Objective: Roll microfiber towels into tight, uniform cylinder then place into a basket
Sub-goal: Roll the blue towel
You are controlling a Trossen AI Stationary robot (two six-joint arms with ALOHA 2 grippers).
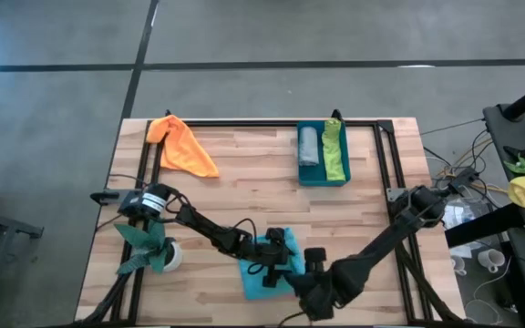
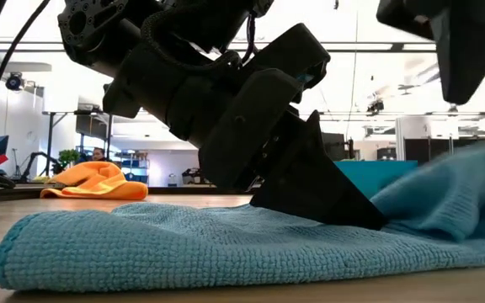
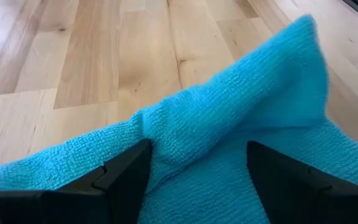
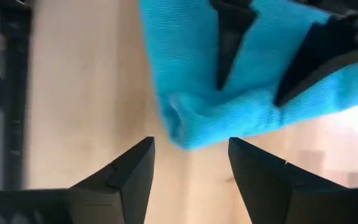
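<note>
Two grippers work the turquoise towel point(image 1: 264, 276) at the table's point(image 1: 244, 164) near edge. Left gripper point(image 3: 194, 177) presses down on it, jaws spread, a raised fold of cloth between the fingers point(image 3: 126, 177). Right gripper point(image 4: 188, 165) hovers just off the towel's edge, jaws apart, nothing held. Farther back: basket point(image 1: 323, 179) near the far edge holds a grey roll point(image 1: 309, 145) and lime green roll point(image 1: 334, 148) side by side. Orange towel point(image 1: 182, 146) lies crumpled by the far left corner.
</note>
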